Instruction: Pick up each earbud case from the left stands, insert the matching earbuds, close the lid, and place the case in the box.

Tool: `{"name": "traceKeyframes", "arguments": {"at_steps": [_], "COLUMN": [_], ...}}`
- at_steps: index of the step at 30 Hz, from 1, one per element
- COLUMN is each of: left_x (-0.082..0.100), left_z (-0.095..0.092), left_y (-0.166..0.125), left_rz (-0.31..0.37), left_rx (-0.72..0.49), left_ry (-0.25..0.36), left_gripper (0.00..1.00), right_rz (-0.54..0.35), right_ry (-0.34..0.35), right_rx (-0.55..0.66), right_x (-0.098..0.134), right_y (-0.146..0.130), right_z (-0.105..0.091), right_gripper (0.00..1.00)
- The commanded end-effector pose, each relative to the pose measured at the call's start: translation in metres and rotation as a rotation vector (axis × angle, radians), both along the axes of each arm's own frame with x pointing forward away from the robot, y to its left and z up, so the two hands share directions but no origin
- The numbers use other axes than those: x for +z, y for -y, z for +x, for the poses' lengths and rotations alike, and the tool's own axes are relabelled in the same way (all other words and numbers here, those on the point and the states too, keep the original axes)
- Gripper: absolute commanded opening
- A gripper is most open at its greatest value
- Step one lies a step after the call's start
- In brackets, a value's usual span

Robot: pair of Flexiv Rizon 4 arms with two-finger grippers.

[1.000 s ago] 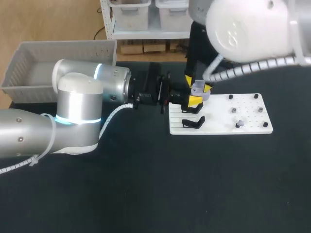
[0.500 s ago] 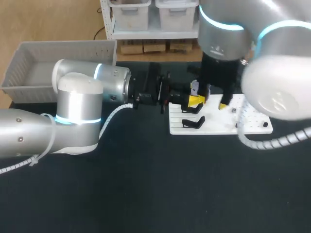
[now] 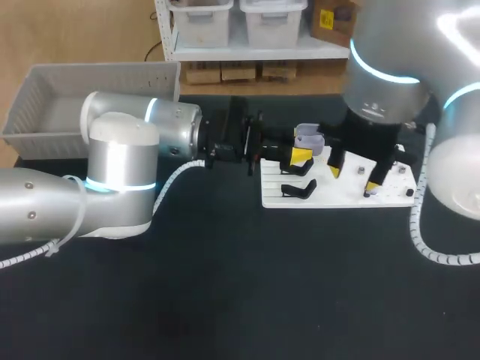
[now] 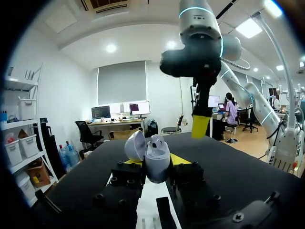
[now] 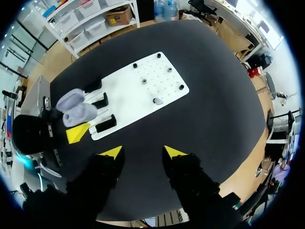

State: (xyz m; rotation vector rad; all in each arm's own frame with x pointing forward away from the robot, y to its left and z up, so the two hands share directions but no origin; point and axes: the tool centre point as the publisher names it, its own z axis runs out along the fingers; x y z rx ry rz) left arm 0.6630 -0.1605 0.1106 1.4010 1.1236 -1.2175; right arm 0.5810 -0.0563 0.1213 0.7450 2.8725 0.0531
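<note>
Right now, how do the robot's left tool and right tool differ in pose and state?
The left tool is shut on the open earbud case; the right tool is open and empty. The left tool lies level; the right tool points down near the white board. Both have yellow tips.

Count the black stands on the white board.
3, in a row along the white rectangular board's edge beside the open grey earbud case: one black stand at the case's lid, one by its body, one past it. The head view shows only two.
</note>
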Motion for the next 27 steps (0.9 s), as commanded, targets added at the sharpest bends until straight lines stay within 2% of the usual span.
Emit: {"name": "traceKeyframes", "arguments": {"at_steps": [1, 3, 5, 6, 7, 27], "left_x": [-0.001, -0.001, -0.001, -0.001, -0.001, -0.001], "left_z": [-0.001, -0.001, -0.001, -0.001, -0.001, -0.001], "left_y": [0.0, 0.0, 0.0, 0.0, 0.0, 0.0], "left_rz": [-0.002, -0.002, -0.002, -0.002, -0.002, -0.002], "left_rx": [0.005, 0.005, 0.005, 0.005, 0.005, 0.005], "left_ry": [0.003, 0.003, 0.003, 0.003, 0.003, 0.003], "left_gripper": [0.0, 0.0, 0.0, 0.0, 0.0, 0.0], "right_rz": [0.028, 0.025, 0.026, 0.043, 0.055, 0.064], "right_ry": [0.017, 0.011, 0.012, 0.01, 0.016, 0.026], "right_rx": [-0.005, -0.01, -0.013, -0.021, -0.031, -0.036], "right_x": [-0.015, -0.022, -0.027, -0.029, -0.03, -0.03], "right_y": [0.012, 0.016, 0.018, 0.02, 0.021, 0.022], "right_z": [0.002, 0.004, 0.006, 0.007, 0.008, 0.008], "right_gripper": [0.52, 0.53, 0.61, 0.74, 1.0, 1.0]}}
